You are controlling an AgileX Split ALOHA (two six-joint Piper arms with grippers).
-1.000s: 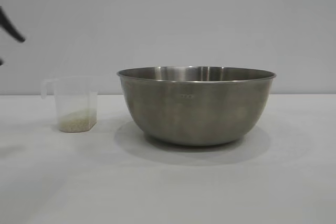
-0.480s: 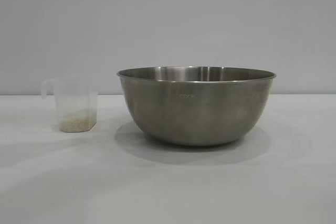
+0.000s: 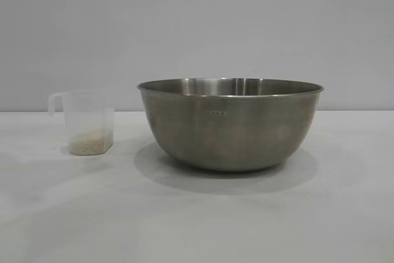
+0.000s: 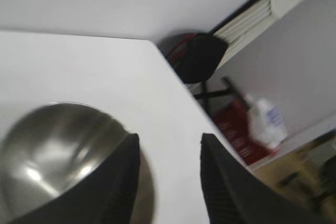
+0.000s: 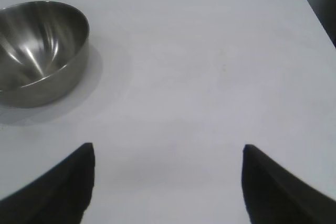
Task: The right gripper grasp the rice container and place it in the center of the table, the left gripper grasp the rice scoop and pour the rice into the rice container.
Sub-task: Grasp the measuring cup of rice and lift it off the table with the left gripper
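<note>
sitting upright on the white tabletop (image 3: 197, 226), the rice container (image 3: 230, 124) is a large brushed steel bowl with a thin rolled rim and a small faint mark on its side, seen near the middle of the exterior view. the rice scoop (image 3: 86, 121), a small translucent cup with a side handle pointing away from the bowl, stands upright on the tabletop to the bowl's left in that view, near it but clearly apart. a shallow layer of rice (image 3: 90, 141) lies in the bottom of the scoop. neither arm shows in the exterior view.

the left hand (image 4: 169, 177) hangs above the tabletop with its two dark fingers (image 4: 123, 182) parted and nothing between them; the bowl lies below and just behind one finger in the left wrist view, and beyond the tabletop's edge there is a dark chair (image 4: 197, 56) and some blurred clutter. the right hand (image 5: 167, 182) is wide open and empty over bare tabletop, with the bowl well off to one side in its wrist view. the bowl's inside shows only shiny metal in both wrist views.
</note>
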